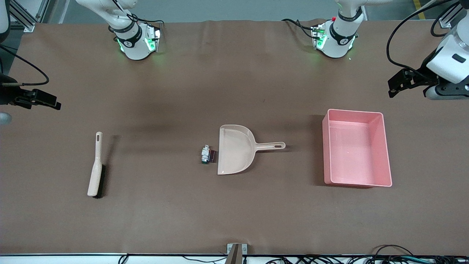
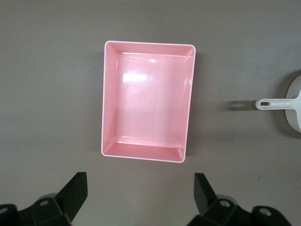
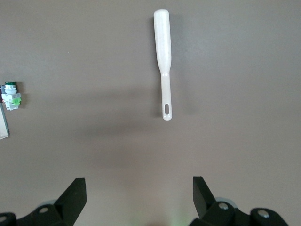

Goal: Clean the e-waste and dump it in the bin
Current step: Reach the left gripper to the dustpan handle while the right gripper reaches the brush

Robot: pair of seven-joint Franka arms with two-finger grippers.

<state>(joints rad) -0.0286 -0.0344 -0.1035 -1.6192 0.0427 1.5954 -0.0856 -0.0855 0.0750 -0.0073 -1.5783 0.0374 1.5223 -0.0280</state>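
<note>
We are seeing both grippers, left (image 2: pixel 141 197) and right (image 3: pixel 139 200), gaping empty; scraps (image 1: pixel 207 154) are touching the dustpan (image 1: pixel 234 149) mouth, details unclear.

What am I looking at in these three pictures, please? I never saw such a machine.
Two robot arms work at a brown table. One picture looks down from across the table; the other two come from cameras on each arm's wrist. On the table lie a brush, the e-waste beside a dustpan, and the bin, a pink tub. The left gripper hangs over the table beside the bin; the right gripper hangs beside the brush. Both have open jaws and hold nothing.
</note>
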